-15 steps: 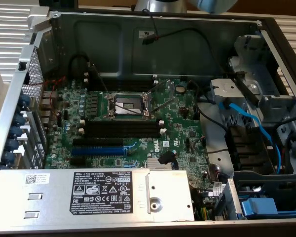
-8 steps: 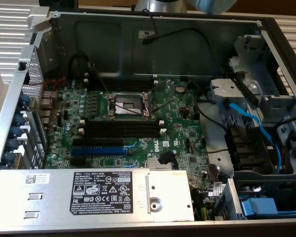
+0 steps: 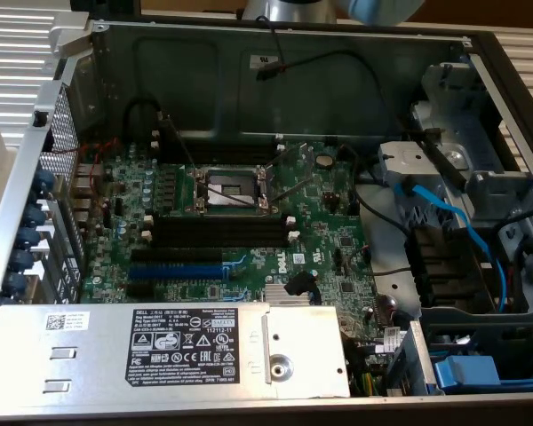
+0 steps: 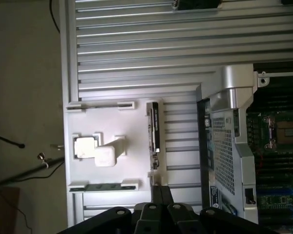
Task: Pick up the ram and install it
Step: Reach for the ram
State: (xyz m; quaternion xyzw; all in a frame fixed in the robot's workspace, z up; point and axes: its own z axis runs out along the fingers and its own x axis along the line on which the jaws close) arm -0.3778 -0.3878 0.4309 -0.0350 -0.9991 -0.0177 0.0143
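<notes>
The ram (image 4: pixel 155 129), a long thin dark stick, stands on edge in a white holder (image 4: pixel 107 146) on the ribbed metal table beside the open computer case. My gripper (image 4: pixel 160 189) hangs over the holder, just off one end of the ram, with its two dark fingers pressed together and nothing between them. Inside the case lies the green motherboard (image 3: pixel 324 226), with black memory slots (image 3: pixel 218 232) with white end clips below the CPU socket (image 3: pixel 228 188). A further pair of black slots (image 3: pixel 218 149) runs above the socket.
A silver power supply (image 3: pixel 169 351) with a large black label fills the case's front. Blue cables (image 3: pixel 444 213) and a drive cage sit at the exterior view's right. A blue expansion slot (image 3: pixel 178 269) lies below the memory slots. A white block (image 4: pixel 95 148) sits in the holder.
</notes>
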